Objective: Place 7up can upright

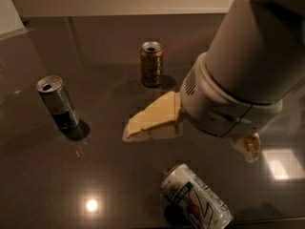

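The 7up can (196, 199), white-silver with green lettering and a red dot, lies on its side on the dark table (95, 166) near the front edge, its silver top towards the back left. My gripper (188, 140) hangs over the table just behind and above the can, not touching it. Its cream fingers are spread wide and empty. One finger (150, 118) points left at mid-table; the other (248, 147) shows at the right under the big white wrist (238, 80).
A brown-gold can (151, 63) stands upright at the back centre. A slim silver-and-dark can (58, 102) stands upright at the left. The table's front edge runs just below the 7up can. A wall lies beyond the table's far edge.
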You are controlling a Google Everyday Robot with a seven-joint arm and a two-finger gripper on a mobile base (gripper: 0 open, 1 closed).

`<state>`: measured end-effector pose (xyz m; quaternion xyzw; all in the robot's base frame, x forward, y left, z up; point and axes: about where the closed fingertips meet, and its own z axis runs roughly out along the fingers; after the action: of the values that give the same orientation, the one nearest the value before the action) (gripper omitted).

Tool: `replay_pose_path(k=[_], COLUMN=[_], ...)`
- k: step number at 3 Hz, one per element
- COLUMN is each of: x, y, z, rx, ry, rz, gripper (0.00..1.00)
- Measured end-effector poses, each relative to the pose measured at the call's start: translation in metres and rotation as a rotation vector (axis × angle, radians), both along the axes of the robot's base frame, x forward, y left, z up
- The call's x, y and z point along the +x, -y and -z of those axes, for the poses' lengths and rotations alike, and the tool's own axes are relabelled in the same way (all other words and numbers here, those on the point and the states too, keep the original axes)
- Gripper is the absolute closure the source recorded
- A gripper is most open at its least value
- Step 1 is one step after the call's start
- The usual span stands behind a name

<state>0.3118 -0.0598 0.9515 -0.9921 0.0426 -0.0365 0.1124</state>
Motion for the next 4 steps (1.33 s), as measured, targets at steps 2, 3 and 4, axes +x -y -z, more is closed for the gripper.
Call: replay_pose_path(k=[2,3,4], x=[-0.017,-0.031,-0.038], y=[0.003,0.011,0.018], z=[0.017,0.041,0.059], rx=[-0.029,-0.067,-0.093], ry=[-0.025,-0.057,-0.080], rz=[-0.060,-0.122,-0.169], gripper=[0.00,0.00,0.00])
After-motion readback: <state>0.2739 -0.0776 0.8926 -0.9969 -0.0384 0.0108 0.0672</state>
